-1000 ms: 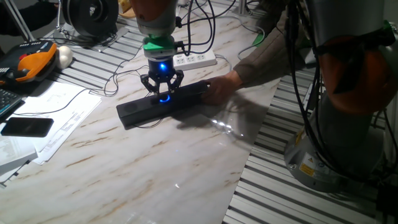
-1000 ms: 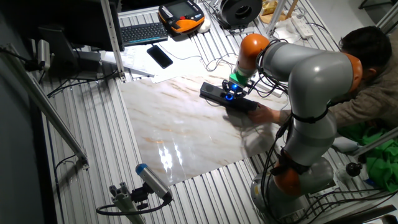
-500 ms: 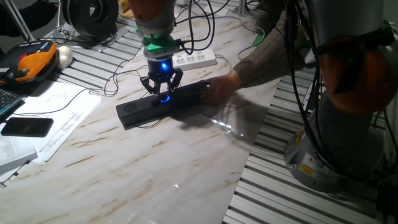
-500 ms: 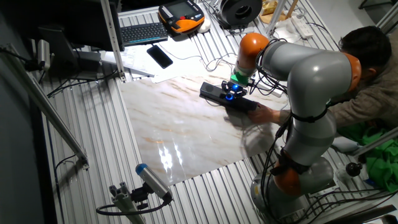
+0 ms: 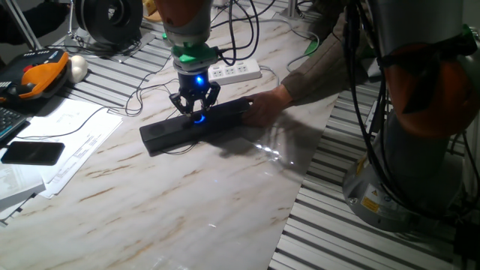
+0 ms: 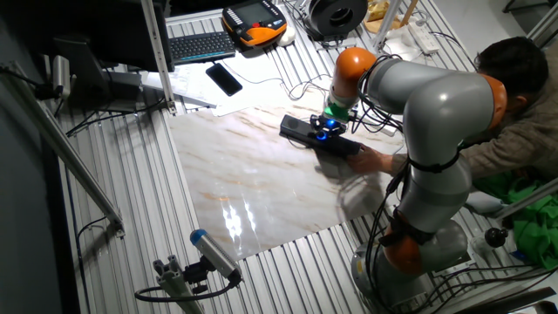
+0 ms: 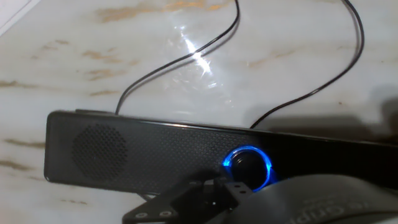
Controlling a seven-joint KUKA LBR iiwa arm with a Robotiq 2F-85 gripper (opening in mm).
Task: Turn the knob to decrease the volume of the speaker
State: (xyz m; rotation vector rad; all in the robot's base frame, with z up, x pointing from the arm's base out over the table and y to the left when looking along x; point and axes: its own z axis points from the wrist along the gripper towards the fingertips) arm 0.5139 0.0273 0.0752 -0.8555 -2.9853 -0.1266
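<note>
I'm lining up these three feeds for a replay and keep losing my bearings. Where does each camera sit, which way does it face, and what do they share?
One fixed view: well above the table's edge, facing down at a slant across the speaker; shows the gripper above the knob and a person's hand on the speaker's end.
The other fixed view: high above, looking down on the table and the whole arm.
Hand view: on the hand, close to the speaker; finger parts fill its bottom edge.
All three share the knob's blue ring.
</note>
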